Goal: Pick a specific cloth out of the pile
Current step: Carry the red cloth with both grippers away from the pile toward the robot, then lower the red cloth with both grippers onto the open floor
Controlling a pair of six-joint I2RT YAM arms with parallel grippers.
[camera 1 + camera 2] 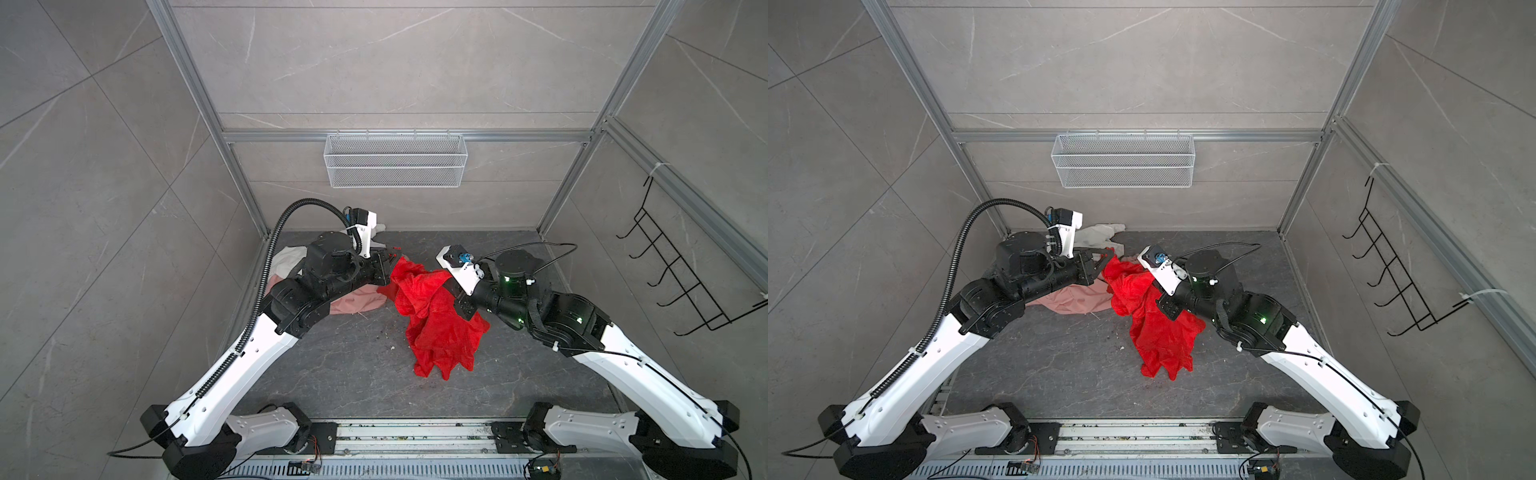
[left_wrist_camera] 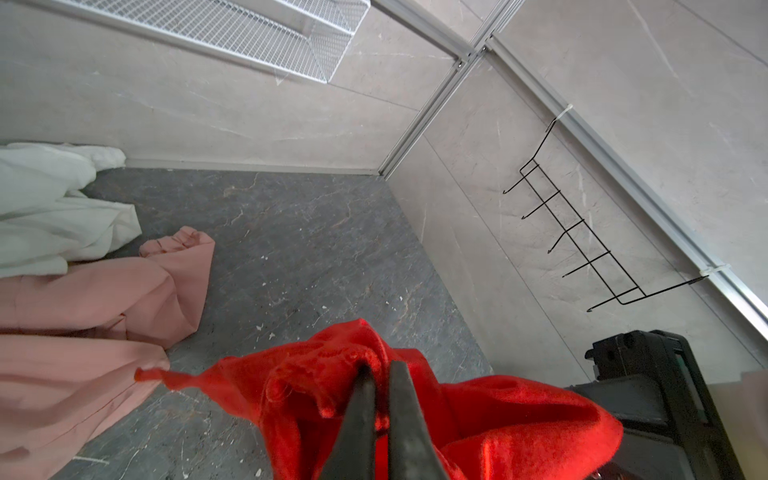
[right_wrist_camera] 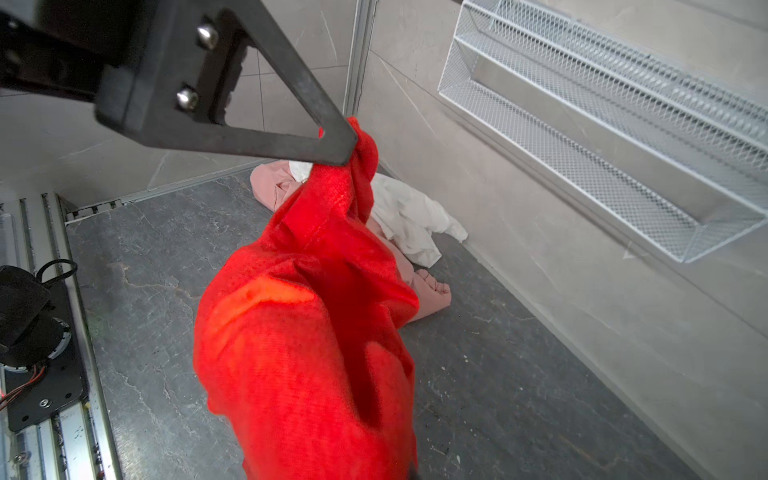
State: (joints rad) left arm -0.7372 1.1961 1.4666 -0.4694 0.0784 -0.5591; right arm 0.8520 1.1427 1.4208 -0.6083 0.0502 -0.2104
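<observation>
**Red cloth held up between both claws**

Nearest us, the lower folds of the cloth (image 1: 436,332), bright red, rest on the dark table (image 1: 353,382). Above them the fabric rises to the right claw (image 1: 451,289), which is closed, its fingers buried in the red folds that hang from it. From there the cloth stretches across to the left claw (image 2: 376,368), whose fingers are pinched tight on a bunched edge. Behind the left arm lies the pile (image 2: 50,291): a pale pink cloth (image 1: 357,303) just beside the red one, and a white cloth (image 1: 1100,235) beyond it, against the back wall. Farthest, a white mesh basket (image 1: 395,160) hangs on that wall's rail; through its mesh the grey wall shows.
</observation>
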